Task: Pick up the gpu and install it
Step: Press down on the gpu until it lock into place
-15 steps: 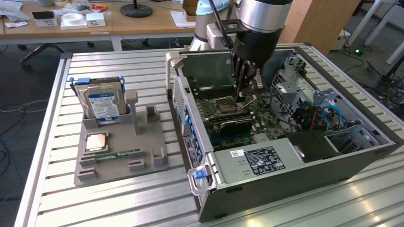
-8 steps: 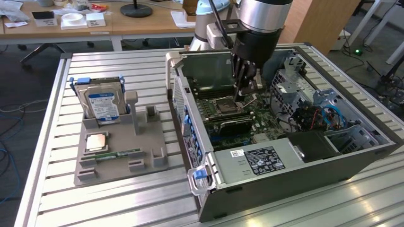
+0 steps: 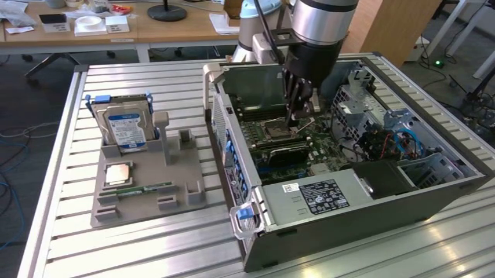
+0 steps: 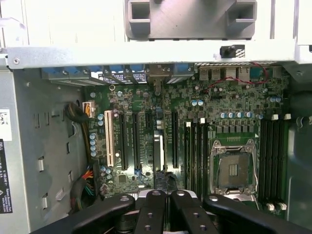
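The gpu (image 4: 158, 151) appears edge-on as a thin dark card standing upright along an expansion slot of the motherboard (image 4: 234, 102), its end reaching toward the case's rear wall. My gripper (image 4: 168, 195) hangs directly over the card's upper edge, its black fingers (image 4: 151, 204) pressed together. The card runs under the fingertips rather than between them, and I cannot tell whether they touch it. In the exterior view, the gripper (image 3: 298, 116) reaches down inside the open computer case (image 3: 348, 197), just above the board.
The CPU socket (image 4: 233, 170) and memory slots lie beside the gripper. Cables and a drive cage (image 3: 386, 139) crowd the case's far side. On the exterior view's left, a grey holder (image 3: 139, 202) carries a hard drive (image 3: 127, 130), a memory stick (image 3: 147, 189) and a CPU chip (image 3: 117, 174).
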